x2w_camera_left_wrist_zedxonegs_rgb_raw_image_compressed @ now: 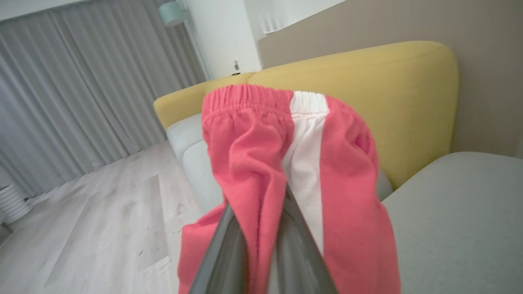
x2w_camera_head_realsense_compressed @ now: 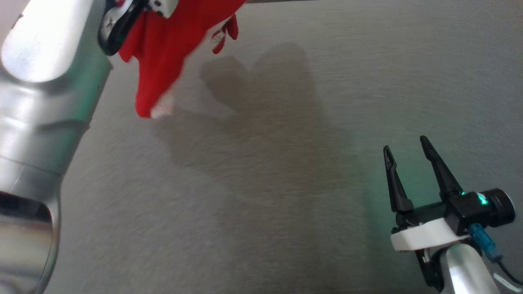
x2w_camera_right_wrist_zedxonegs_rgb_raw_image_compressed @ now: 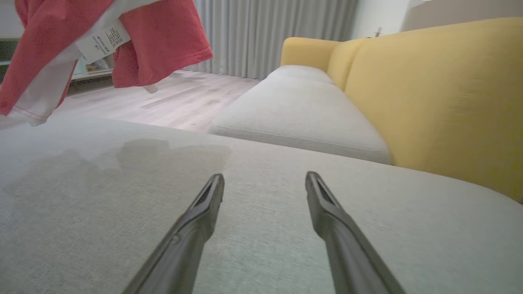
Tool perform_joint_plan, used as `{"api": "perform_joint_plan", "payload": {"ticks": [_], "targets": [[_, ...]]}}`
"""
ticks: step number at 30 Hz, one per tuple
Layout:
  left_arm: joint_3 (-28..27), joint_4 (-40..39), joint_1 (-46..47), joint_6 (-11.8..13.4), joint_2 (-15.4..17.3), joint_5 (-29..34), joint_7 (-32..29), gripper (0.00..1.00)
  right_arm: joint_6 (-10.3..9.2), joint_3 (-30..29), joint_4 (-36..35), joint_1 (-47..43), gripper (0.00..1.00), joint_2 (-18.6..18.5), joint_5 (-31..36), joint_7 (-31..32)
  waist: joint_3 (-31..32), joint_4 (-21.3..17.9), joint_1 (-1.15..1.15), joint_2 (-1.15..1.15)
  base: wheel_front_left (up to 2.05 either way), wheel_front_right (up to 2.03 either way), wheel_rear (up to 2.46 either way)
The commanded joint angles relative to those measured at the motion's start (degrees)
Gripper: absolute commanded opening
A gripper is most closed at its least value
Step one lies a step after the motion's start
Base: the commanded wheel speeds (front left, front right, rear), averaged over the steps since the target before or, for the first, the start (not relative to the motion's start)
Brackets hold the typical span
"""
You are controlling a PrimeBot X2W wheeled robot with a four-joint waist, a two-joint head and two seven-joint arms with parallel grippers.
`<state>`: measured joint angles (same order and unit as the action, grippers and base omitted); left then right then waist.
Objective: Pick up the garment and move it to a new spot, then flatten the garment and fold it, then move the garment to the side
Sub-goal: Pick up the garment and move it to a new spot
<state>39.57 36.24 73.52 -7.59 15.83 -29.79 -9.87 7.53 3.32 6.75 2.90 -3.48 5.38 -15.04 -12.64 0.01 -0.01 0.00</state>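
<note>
The red garment (x2w_camera_left_wrist_zedxonegs_rgb_raw_image_compressed: 261, 163) hung in the air from the left claw (x2w_camera_left_wrist_zedxonegs_rgb_raw_image_compressed: 257, 200), whose two dark fingers were pressed close together with a bunch of the cloth pinched between them. In the left wrist view the gathered elastic waistband (x2w_camera_left_wrist_zedxonegs_rgb_raw_image_compressed: 245, 92) sat at the top, and a white stripe (x2w_camera_left_wrist_zedxonegs_rgb_raw_image_compressed: 304, 163) ran down the fabric from it. The picture was soft with blur, so it looked like a pair of shorts, but I could not tell for sure.

From the head view the garment dangled at the upper left, beside the pale left forearm (x2w_camera_head_realsense_compressed: 36, 102). It was clear of the grey cushion (x2w_camera_head_realsense_compressed: 286, 228) below, and its shadow (x2w_camera_head_realsense_compressed: 253, 102) fell on the cushion's far part. The right wrist view showed its loose hems hanging above the cushion's far edge, with a white care label (x2w_camera_right_wrist_zedxonegs_rgb_raw_image_compressed: 104, 43) turned outward.

The right claw (x2w_camera_head_realsense_compressed: 404, 144) sat at the lower right, well apart from the garment. Its fingers were spread wide with nothing between them, pointing low over the bare grey cushion.

Behind the cushion stood a yellow backrest (x2w_camera_right_wrist_zedxonegs_rgb_raw_image_compressed: 441, 102). A second grey seat (x2w_camera_right_wrist_zedxonegs_rgb_raw_image_compressed: 302, 110) lay along it, with pale wooden floor (x2w_camera_right_wrist_zedxonegs_rgb_raw_image_compressed: 163, 98) and grey curtains (x2w_camera_right_wrist_zedxonegs_rgb_raw_image_compressed: 265, 32) beyond.
</note>
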Motion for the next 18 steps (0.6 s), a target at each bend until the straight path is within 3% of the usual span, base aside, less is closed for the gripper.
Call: {"api": "perform_joint_plan", "payload": {"ticks": [1,7,13,14,15,16,18], "targets": [[-0.8,-2.2,3.8,0.1,2.0,-0.6,-0.4,0.0,-0.04,1.5,-2.3,0.9,1.0,0.5,-0.5,0.0,3.4,-9.1,0.01,0.0,0.0,0.0,0.0],[4.9,-2.8,-1.2,0.1,-0.9,-0.4,2.4,0.0,-0.04,2.5,-3.4,1.3,1.0,0.6,-4.7,0.0,1.3,-16.8,0.01,0.0,0.0,0.0,0.0],[13.0,0.9,-15.6,1.0,-5.7,2.2,12.1,0.0,-0.04,3.5,-2.9,1.4,1.0,0.6,-7.2,0.0,-0.6,-19.9,0.01,0.0,0.0,0.0,0.0],[14.0,1.8,-18.6,1.9,-6.8,2.6,14.4,0.2,-0.04,3.5,-2.8,1.3,1.0,0.6,-7.4,0.0,-0.6,-19.9,0.01,0.0,0.0,0.0,0.0],[14.9,2.6,-21.3,2.9,-7.7,3.2,16.9,0.8,-0.04,3.5,-2.6,1.1,1.0,0.6,-7.6,0.0,-0.6,-19.9,0.01,0.0,0.0,0.0,0.0],[15.6,3.3,-23.9,3.9,-8.5,3.5,19.6,1.0,-0.04,3.3,-2.5,0.9,1.0,0.6,-7.6,0.0,-0.5,-19.6,0.01,0.0,0.0,0.0,0.0],[16.1,4.2,-28.5,6.0,-10.0,3.8,23.0,1.0,-0.04,2.7,-2.3,0.2,1.0,0.6,-7.6,0.0,0.3,-18.5,0.01,0.0,0.0,0.0,0.0]]}}
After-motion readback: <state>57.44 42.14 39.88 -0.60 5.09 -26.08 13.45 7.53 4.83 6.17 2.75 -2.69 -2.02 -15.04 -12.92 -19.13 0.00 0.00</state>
